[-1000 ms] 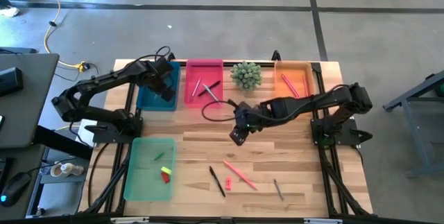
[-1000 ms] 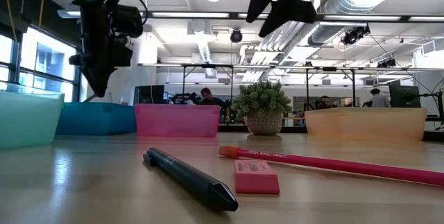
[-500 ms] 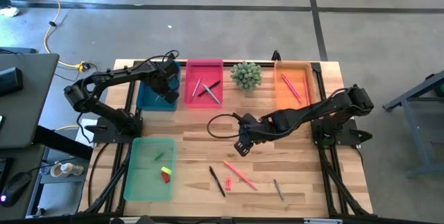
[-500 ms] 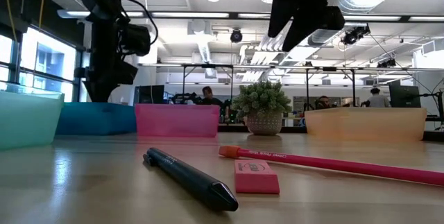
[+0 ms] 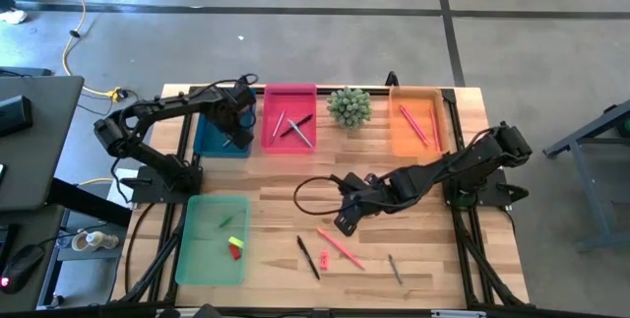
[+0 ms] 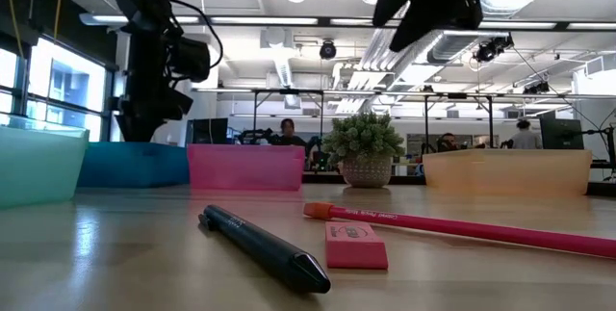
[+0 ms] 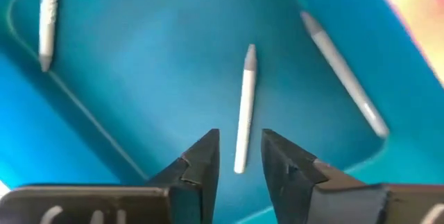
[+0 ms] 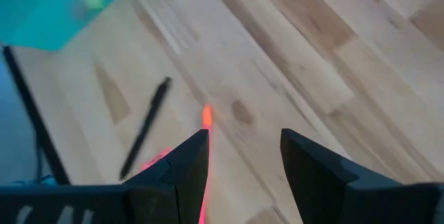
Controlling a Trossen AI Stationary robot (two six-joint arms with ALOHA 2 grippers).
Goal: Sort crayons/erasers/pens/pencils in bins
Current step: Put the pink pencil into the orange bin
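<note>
Counter [image 5: 276, 200]: bare wood, loose sticks near the front edge.
Teal-blue plastic bin [image 5: 212, 143]: left of the spiky potted plant [image 5: 348, 105], collecting grey pencils.
Left pincer [image 7: 240, 156]: low over teal bin, partly parted, grey pencil [image 7: 244, 106] lying loose between its tips.
Right pincer [image 8: 241, 156]: jaws wide, empty, reaching down from the plant towards the long pink-red stick [image 5: 341, 247].
Small red eraser [image 5: 324, 260]: unsorted, just beside that stick.

Four bins [image 5: 222, 141], one plant [image 5: 348, 105] (spiky), two grippers [image 5: 342, 222]

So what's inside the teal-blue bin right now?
Left wrist view shows three thin grey sticks lying in the teal-blue bin, one just ahead of the open left claw. From above, the arm covers part of the bin.
</note>
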